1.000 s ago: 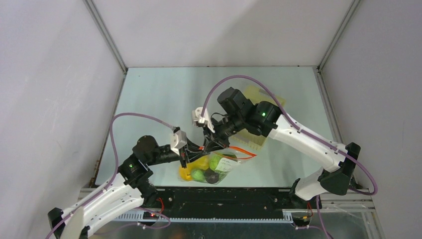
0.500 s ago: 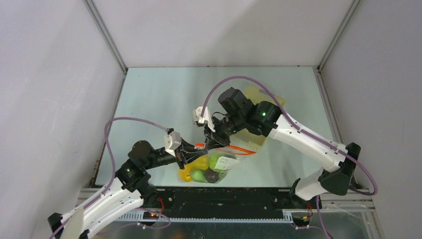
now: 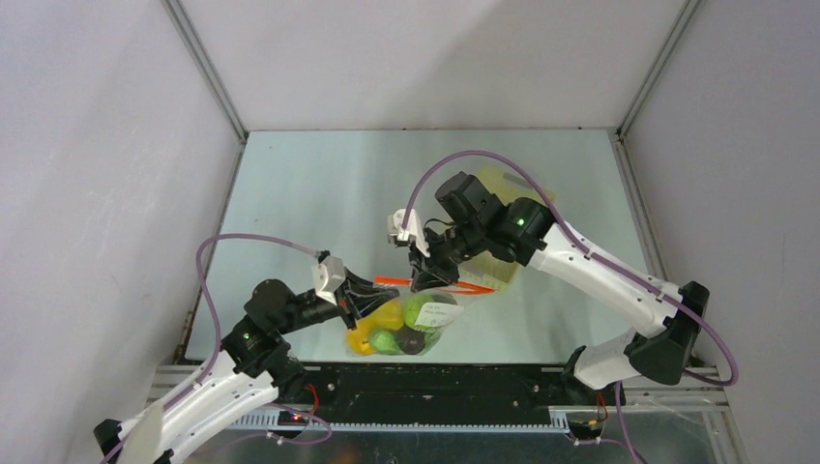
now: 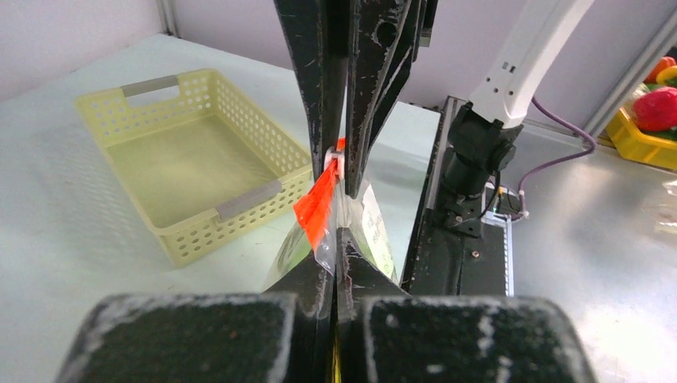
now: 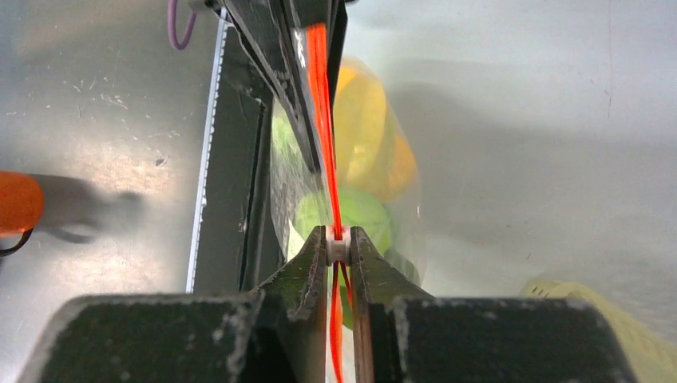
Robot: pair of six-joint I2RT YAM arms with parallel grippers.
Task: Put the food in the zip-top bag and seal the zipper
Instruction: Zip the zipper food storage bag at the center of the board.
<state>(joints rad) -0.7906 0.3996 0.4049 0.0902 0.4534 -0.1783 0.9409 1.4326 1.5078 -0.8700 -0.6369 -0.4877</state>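
L gripper [image 3: 370, 293] is clamping the zipper's [image 3: 395, 281] left end, R gripper [image 3: 422, 278] is pinching its white slider [image 5: 338, 250] just beside (jaws tight on both), w/ the strip stretching rightward past R, bag [image 3: 437, 316] of food [image 3: 418, 309] hanging below.

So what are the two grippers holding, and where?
Both hold the bag by its zipper: the left gripper pinches one end, the right gripper the white slider.

A pale yellow lattice basket [image 4: 188, 171] sits on the table [image 3: 309, 193].
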